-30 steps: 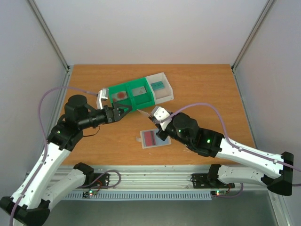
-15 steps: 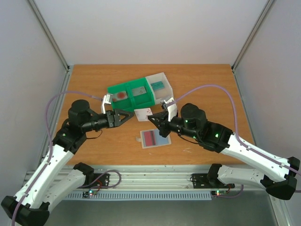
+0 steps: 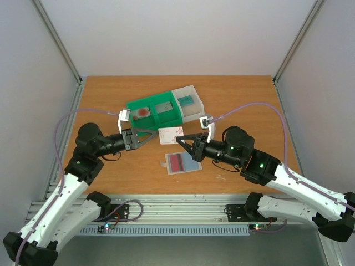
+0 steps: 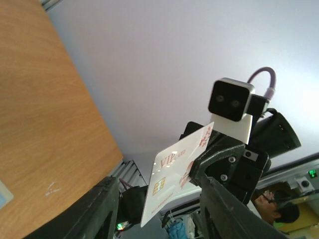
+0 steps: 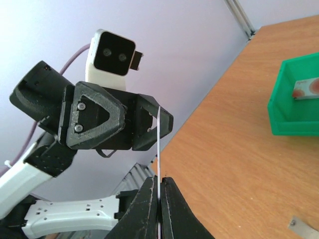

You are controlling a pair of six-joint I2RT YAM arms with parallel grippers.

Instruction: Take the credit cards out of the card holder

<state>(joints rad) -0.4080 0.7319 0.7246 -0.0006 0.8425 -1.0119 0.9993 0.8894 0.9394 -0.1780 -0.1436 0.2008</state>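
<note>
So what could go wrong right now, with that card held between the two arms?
The card is in mid-air, pinched at one edge by the right gripper; if that lets go before the open left gripper closes, the card likely drops onto the table. Also, the grippers face tip to tip, so a misjudged move might bend the card.

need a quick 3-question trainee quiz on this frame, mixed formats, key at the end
1. Which gripper holds the white card?
2. True or false: the card holder lies inside the green tray.
3. The left gripper is: A) open B) shut on the white card C) out of view.

Key:
1. The right gripper.
2. False; it lies on the table, apart from the green tray.
3. A.
</note>
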